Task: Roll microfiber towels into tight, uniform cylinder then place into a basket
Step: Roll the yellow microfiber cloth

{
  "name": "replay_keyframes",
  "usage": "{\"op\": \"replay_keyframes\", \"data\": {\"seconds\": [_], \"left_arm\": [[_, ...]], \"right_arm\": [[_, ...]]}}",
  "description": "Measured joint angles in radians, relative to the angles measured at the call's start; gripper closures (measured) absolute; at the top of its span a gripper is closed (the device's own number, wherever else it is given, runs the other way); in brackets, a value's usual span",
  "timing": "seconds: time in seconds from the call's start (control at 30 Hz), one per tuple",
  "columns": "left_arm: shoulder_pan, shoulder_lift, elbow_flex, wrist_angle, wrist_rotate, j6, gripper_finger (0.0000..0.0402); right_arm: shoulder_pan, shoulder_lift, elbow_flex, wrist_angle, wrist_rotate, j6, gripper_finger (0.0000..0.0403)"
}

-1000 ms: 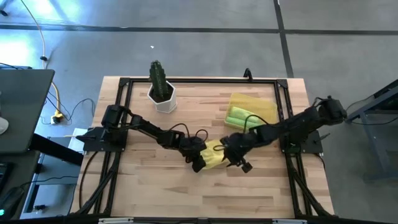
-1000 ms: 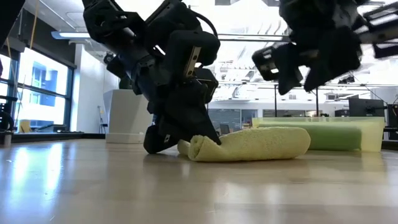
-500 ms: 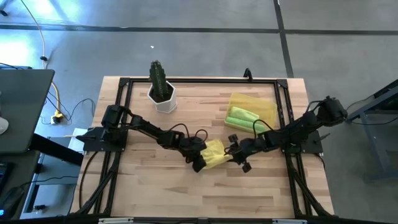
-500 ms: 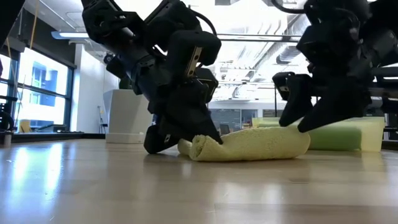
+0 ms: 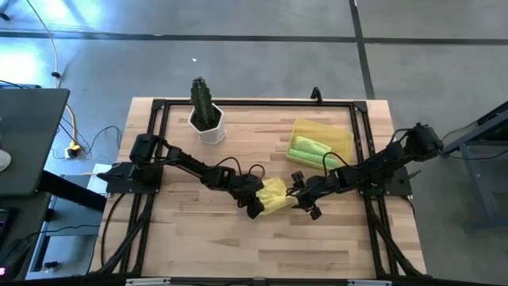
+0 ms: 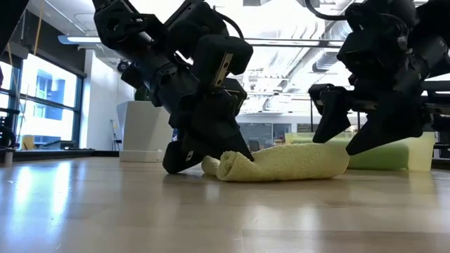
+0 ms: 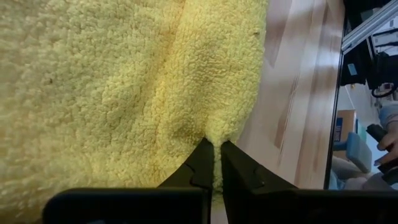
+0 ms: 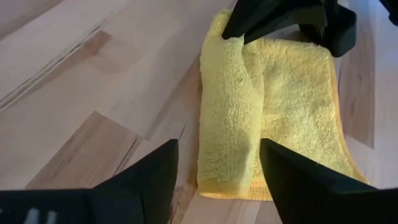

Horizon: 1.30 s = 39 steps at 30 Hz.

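Observation:
A yellow towel [image 5: 274, 196] lies loosely rolled on the wooden table near its middle. In the low view the yellow towel [image 6: 288, 163] shows a curled end on the left. My left gripper [image 7: 214, 142] is shut on that end. My right gripper [image 8: 217, 180] hovers open at the roll's other end, its fingers [image 6: 327, 123] spread over that end; whether they touch it I cannot tell. At the back right, the yellow basket [image 5: 337, 135] holds rolled green towels [image 5: 308, 151]. My left gripper pinches a small raised fold of the yellow towel [image 7: 214, 127] between its two fingers, at the roll's left end [image 6: 226, 166]. The fingers slant down from the table's left. The towel lies on the table, slack.
A white pot with a green cactus [image 5: 206, 115] stands at the back left. A black frame [image 5: 238, 103] runs round the tabletop. Bare wood lies along the near edge [image 5: 262, 246].
My right gripper has come down from above the towel to the roll's right end, tipping more steeply, and its fingers have spread wider. The left gripper and the towel have stayed put.

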Motion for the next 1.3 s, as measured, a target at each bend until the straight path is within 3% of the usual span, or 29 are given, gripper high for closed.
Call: {"op": "replay_keyframes", "data": {"seconds": [0.27, 0.6, 0.83, 0.93, 1.0, 1.13, 1.3], "left_arm": [[0.0, 0.0, 0.0, 0.0, 0.0, 0.0, 0.0396], [0.0, 0.0, 0.0, 0.0, 0.0, 0.002, 0.0396], [-0.002, 0.001, -0.002, 0.026, 0.026, -0.027, 0.0396], [-0.003, -0.003, -0.003, 0.03, 0.045, -0.018, 0.0396], [-0.005, -0.005, -0.004, 0.027, 0.047, 0.037, 0.0396], [-0.009, -0.03, -0.006, 0.015, 0.041, 0.195, 0.0392], [-0.008, -0.063, -0.006, -0.027, -0.034, 0.332, 0.0355]], "right_arm": [[0.0, 0.034, 0.0, 0.047, 0.0, -0.045, 0.0246], [0.0, 0.137, 0.001, 0.107, 0.004, -0.001, 0.0269], [-0.022, 0.137, 0.002, 0.102, 0.001, 0.073, 0.0382], [-0.039, 0.137, 0.002, 0.102, -0.011, 0.109, 0.0388], [-0.062, 0.137, 0.002, 0.103, -0.05, 0.196, 0.0386], [-0.128, 0.137, 0.004, 0.114, -0.258, 0.363, 0.0398], [-0.184, 0.137, 0.02, 0.09, -0.4, 0.574, 0.0398]]}}
